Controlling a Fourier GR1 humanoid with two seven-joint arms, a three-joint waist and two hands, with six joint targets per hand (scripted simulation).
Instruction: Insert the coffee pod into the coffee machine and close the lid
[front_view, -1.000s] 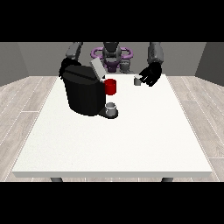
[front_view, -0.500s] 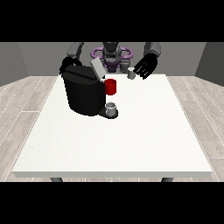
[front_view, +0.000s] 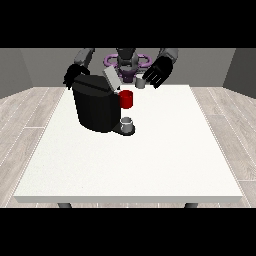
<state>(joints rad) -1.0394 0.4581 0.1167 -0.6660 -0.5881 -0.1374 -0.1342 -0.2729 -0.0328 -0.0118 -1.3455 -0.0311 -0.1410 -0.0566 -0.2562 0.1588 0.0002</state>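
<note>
Robot hand (front_view: 159, 72) holds coffee pod (front_view: 140, 83) above table's far edge (front_view: 165, 86).

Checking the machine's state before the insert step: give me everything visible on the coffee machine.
The coffee machine is a bulky black body standing upright on the white table, at the view's left half. Its grey lid is tilted up, open. A red part juts from its front, and below that a small grey cup sits on its base. The hand at the view's left is behind its top corner; contact cannot be told.
</note>
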